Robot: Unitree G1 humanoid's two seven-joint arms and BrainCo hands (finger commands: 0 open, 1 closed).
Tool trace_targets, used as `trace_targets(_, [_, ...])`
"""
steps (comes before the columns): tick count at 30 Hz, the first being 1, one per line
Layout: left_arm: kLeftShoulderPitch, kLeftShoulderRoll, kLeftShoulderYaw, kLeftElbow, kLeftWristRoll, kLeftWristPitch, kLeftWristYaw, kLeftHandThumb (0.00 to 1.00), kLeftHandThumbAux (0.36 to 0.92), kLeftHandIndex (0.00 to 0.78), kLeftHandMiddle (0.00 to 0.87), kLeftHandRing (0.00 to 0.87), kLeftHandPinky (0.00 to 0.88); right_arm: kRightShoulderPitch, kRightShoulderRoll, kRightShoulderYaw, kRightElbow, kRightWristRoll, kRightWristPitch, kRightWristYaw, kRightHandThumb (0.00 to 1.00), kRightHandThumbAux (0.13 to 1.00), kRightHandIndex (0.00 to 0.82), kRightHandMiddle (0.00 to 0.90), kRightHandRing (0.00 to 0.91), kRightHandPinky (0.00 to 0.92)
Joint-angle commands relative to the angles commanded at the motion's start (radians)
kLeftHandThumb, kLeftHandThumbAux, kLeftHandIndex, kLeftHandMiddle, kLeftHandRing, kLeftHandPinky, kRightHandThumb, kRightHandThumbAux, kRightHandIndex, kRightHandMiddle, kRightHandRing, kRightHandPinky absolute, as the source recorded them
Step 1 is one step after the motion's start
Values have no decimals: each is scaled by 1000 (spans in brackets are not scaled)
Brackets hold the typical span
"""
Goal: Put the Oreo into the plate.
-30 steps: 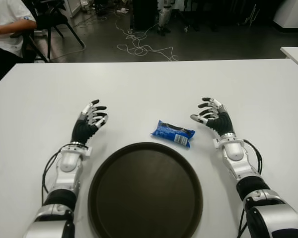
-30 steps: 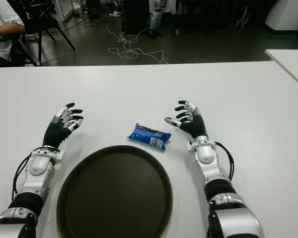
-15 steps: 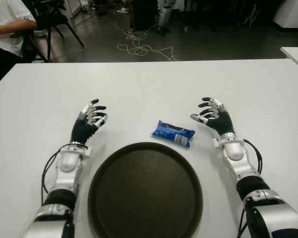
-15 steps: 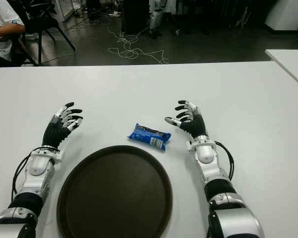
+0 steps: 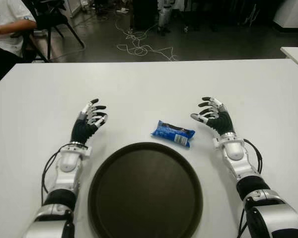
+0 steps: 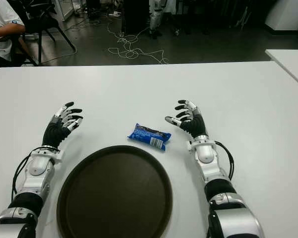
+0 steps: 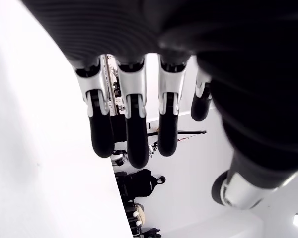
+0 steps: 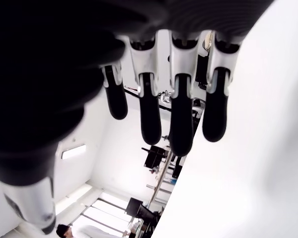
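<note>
While nothing has shifted over the last second, the Oreo (image 5: 173, 133) lies on the table (image 5: 149, 84) just beyond the plate (image 5: 145, 191), between the empty, spread-fingered left hand (image 5: 88, 121) and right hand (image 5: 213, 116); the pickup has not begun.

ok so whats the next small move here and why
Probably move the right robot hand toward the Oreo pack and close on it. The blue pack lies on the white table just beyond the dark plate's far rim, nearer the right hand. Both hands are open and empty; the left robot hand shows left of the plate.
</note>
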Motion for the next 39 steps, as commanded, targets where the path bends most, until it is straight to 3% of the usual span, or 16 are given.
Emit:
trace_targets(12, [4,-3,5,-5,-8,-11,-6,377,713,139,279,308,329,-1,4,-3,4,7,-4,5,0,703,268,380,446,469])
trace_targets(25, [1,-1,3,2,-2,-12,0,343,717,145,274,299,319,1,-3,5,-12,-9,-8,-22,0,702,234,355,410,435])
trace_targets(29, [1,0,4,2,-3,-12,-1,331,717,145,275,296,315,74,-9,23,-299,-53,18,-47,0,688,222,324,367,387])
trace_targets(33, [0,1,3,3,-1,-15,1,315,716,147,277,296,315,127,-12,35,-459,-90,38,-54,0,695,214,301,334,352])
trace_targets(36, [0,1,2,5,3,-21,6,312,712,150,281,298,312,153,-52,49,-629,-196,8,-75,0,722,201,279,311,334])
trace_targets(39, [0,2,2,6,2,-20,4,328,711,150,284,299,311,155,-78,56,-674,-267,-11,-100,0,744,189,260,291,318])
